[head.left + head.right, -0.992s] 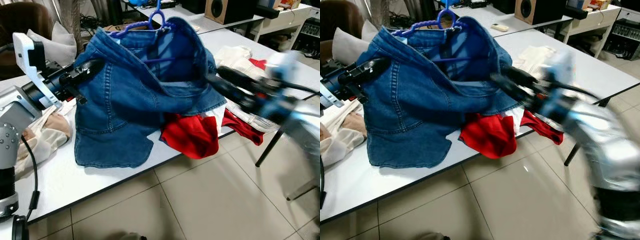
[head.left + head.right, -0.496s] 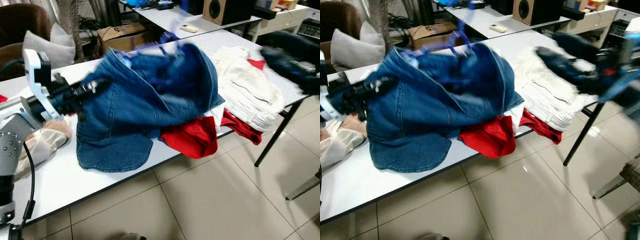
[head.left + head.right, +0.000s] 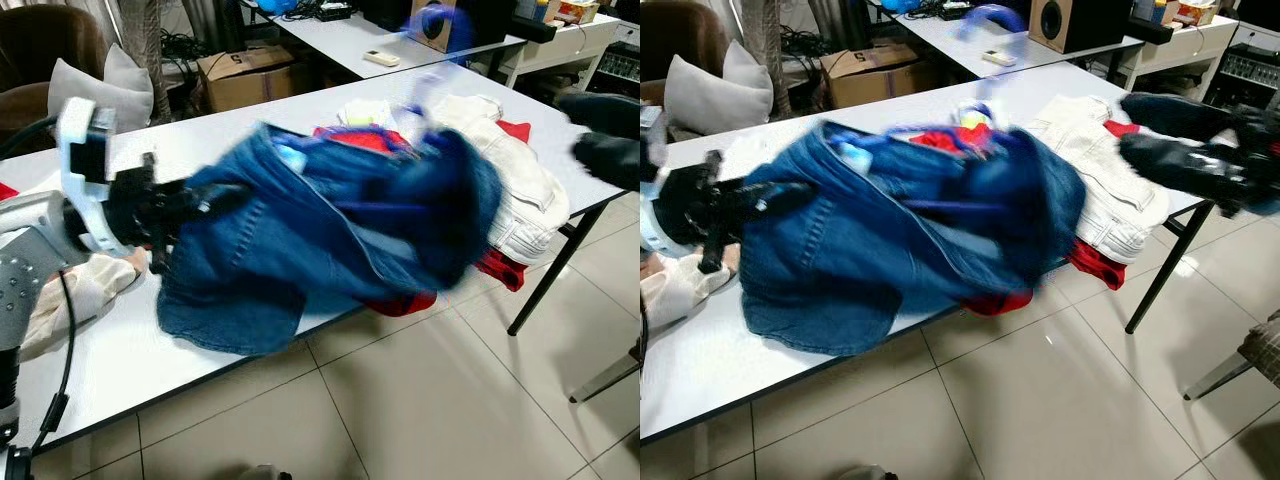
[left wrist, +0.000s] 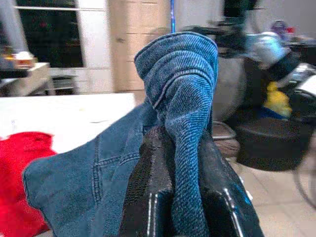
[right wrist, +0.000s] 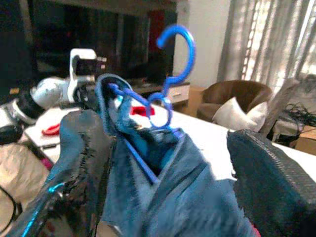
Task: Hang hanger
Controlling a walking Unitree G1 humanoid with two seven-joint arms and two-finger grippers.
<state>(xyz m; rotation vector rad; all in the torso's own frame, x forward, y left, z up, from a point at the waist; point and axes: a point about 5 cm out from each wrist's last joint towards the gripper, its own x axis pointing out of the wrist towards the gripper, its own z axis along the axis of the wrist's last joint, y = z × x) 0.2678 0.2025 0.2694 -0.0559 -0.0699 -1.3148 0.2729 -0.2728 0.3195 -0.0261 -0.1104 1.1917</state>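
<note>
Left jaws (image 4: 180, 163): my left pair is pinched tight on a fold of the denim garment (image 3: 330, 240), at the left end of the counter (image 3: 120, 370).
Right jaws (image 5: 163, 163): my right pair stands wide apart, the two black fingers (image 5: 79, 163) clear of the denim, to the right of it. In the head views this arm is a dark blur at the far right, above the counter's right edge.
Hanger (image 5: 170, 79): blue, its hook upright above the denim, its arm running down inside the cloth; in the head views a blue blur above the garment.
Denim garment: stretched across the counter from my left jaws toward the right, blurred, its near hem draped over the front edge.
Red cloth (image 3: 400, 300): under the denim, at the near edge.
White garment (image 3: 510, 195): on the right of the counter, just beside the denim.
Cardboard box (image 3: 245, 75): on the floor beyond the counter.
</note>
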